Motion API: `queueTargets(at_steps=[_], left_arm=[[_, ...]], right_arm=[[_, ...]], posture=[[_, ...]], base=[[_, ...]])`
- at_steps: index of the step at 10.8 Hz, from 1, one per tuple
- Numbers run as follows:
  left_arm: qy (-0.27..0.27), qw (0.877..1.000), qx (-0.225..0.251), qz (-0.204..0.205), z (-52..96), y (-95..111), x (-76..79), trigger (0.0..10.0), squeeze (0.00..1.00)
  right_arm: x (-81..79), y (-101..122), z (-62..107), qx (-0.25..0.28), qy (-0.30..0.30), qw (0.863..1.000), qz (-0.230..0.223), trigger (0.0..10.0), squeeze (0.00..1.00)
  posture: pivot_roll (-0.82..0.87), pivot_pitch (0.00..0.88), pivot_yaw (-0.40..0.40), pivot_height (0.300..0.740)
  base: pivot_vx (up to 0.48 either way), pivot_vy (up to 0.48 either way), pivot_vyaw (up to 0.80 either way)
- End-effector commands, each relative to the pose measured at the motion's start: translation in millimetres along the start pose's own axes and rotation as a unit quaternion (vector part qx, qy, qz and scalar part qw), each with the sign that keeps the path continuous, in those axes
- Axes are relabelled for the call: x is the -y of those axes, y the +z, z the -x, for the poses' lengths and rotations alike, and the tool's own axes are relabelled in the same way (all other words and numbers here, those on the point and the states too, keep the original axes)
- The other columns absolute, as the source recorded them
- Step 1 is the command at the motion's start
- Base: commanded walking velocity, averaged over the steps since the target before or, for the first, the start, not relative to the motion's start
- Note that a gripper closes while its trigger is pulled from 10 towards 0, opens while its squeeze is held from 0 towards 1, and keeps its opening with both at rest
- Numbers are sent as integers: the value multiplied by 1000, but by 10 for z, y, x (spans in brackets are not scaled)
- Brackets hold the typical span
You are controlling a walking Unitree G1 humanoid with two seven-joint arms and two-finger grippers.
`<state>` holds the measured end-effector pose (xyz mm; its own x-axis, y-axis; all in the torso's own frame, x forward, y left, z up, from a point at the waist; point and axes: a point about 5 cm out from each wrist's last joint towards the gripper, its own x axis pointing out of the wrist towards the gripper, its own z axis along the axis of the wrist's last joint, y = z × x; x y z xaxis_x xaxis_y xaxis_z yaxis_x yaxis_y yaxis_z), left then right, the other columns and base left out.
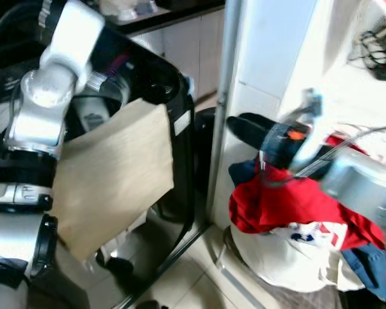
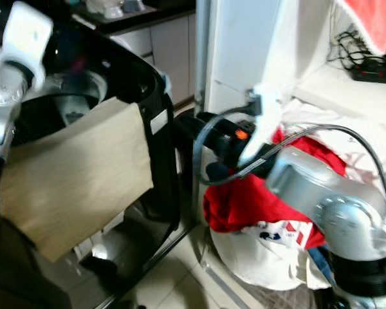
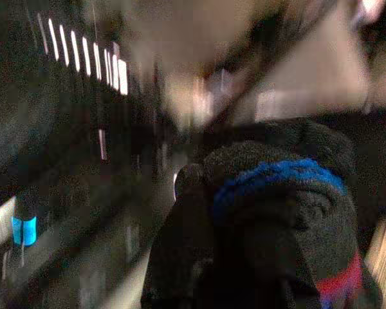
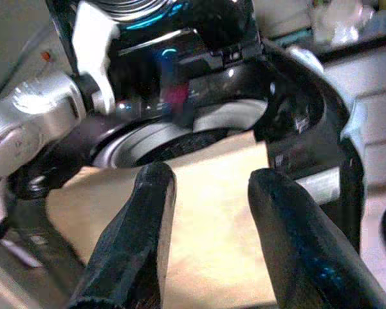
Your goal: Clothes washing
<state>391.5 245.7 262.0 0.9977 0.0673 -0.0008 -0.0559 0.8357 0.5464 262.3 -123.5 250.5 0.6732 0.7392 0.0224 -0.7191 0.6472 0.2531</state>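
A black top-loading washing machine (image 1: 177, 109) stands on the robot's left, its lid open and the metal drum (image 4: 180, 138) showing. A tan cloth (image 1: 112, 174) hangs over the machine's front rim and down its face. The left arm reaches over the machine from above; the left claw (image 3: 264, 212) shows in its wrist view, very dark and blurred, and whether its fingers are apart or together cannot be told. A dark piece of cloth with a blue band (image 3: 276, 177) lies right before that camera.

The right claw (image 4: 209, 235) is held out in the air towards the washing machine, its two black fingers (image 4: 141, 225) apart with nothing between them, the tan cloth beyond. Below the right arm, on a raised grey surface beside a white wall panel (image 1: 257, 64), lies a heap of laundry: a red garment (image 1: 276, 203) on top of a white one with a printed mark (image 1: 289, 257), and blue cloth (image 1: 370, 264) at the edge.
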Motion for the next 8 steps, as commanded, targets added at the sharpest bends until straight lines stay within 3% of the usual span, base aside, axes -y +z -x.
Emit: queueTargets(at_steps=[1,2,3,4,7,8], left_arm=[[8,1000,-27,-8,-49,10,-33,10000,0],[17,995,-69,-67,-87,-90,-16,10000,0],[-3,994,-93,-65,-109,-161,29,10000,0],[-27,992,-119,-18,-121,-224,70,10000,1000],[-19,991,-128,-11,-131,-235,44,10000,1000],[-17,991,-113,-65,-154,-161,7,10000,1000]], right_arm=[[-77,7,-49,3,1,1000,26,10000,0],[-117,-23,-93,1,2,999,33,10000,0],[-165,-65,-133,-3,7,999,37,10000,0],[-220,-126,-176,-12,13,999,46,10000,0],[-249,-158,-199,-17,14,998,54,10000,0],[-256,-177,-215,-18,9,998,57,10000,0]], posture=[[-95,0,45,740],[-95,0,47,740],[-97,0,50,740],[-101,0,51,740],[-106,0,53,740],[-107,0,57,740]], base=[[0,0,0],[0,0,0],[0,0,0],[0,0,0],[0,0,0],[0,0,0]])
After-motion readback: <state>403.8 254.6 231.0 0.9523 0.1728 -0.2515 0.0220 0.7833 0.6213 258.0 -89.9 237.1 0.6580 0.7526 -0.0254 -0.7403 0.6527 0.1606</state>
